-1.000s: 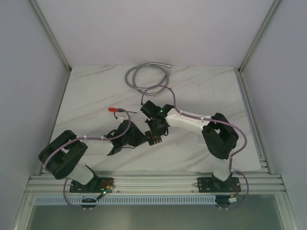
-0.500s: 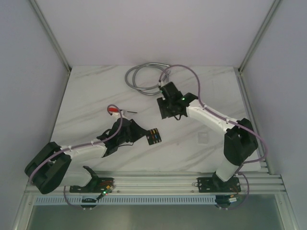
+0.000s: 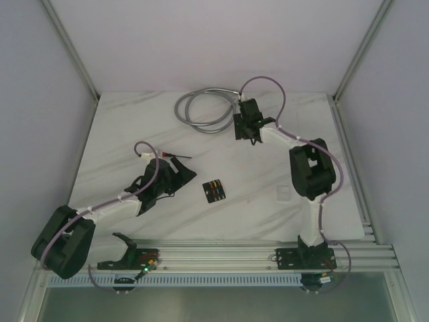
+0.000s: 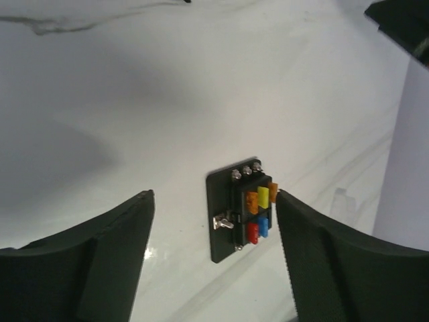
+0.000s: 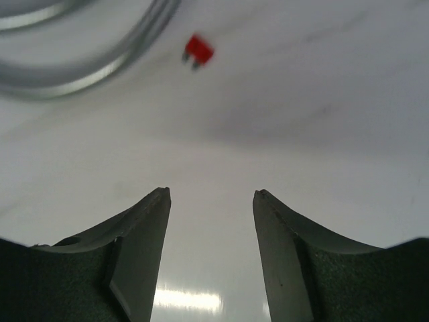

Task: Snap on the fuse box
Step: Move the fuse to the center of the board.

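The fuse box (image 3: 214,190) is a small black block with coloured fuses on top, lying free on the white table between the arms. In the left wrist view the fuse box (image 4: 244,215) sits on the table just beyond the fingertips, showing orange, yellow, red and blue fuses. My left gripper (image 3: 186,177) is open a short way to its left, and nothing is between the fingers of the left gripper (image 4: 214,194). My right gripper (image 3: 245,131) is far from the box, at the back by the cable. The right gripper (image 5: 211,192) is open over bare table.
A grey coiled cable (image 3: 204,111) lies at the back, its loops also in the right wrist view as the cable (image 5: 100,60). A loose red fuse (image 5: 198,51) lies ahead of the right fingers. A red-tipped black piece (image 3: 163,155) lies behind the left gripper. A faint clear square (image 3: 284,194) sits right of the box.
Both grippers have opened and left the fuse box, which still lies on the table. The left arm drew back leftward. The right arm swung away to the back near the cable.
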### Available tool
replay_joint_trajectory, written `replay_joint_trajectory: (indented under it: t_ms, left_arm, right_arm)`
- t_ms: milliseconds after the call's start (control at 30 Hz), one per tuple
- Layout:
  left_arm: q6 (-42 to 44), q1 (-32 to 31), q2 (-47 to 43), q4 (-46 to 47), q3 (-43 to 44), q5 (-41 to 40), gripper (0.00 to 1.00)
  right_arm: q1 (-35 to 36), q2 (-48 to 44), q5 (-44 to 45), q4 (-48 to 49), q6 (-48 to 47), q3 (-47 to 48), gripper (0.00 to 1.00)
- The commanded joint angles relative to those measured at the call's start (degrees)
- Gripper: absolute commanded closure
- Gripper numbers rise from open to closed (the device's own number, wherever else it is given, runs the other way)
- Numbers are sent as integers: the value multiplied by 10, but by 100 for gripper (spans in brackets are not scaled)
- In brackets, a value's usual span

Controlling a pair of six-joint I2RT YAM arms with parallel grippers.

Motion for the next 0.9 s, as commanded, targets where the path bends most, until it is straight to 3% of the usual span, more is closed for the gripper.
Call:
replay_joint_trajectory:
  t_ms: [0,233,700,867]
  left_arm:
    - [35,18,-6,-19,7,7,14]
    - [49,36,0,-25,9,8,0]
    - [57,44,18,-28,16,18,0]
    - [71,43,12,-35,19,13,0]
  right_arm:
    - [-12,70,38,73,0,92,40]
    - [-27,180,54,83,19,208,40]
    - [-33,270,32,46,22,302,48]
    - [-31,283,18,10,27,302,59]
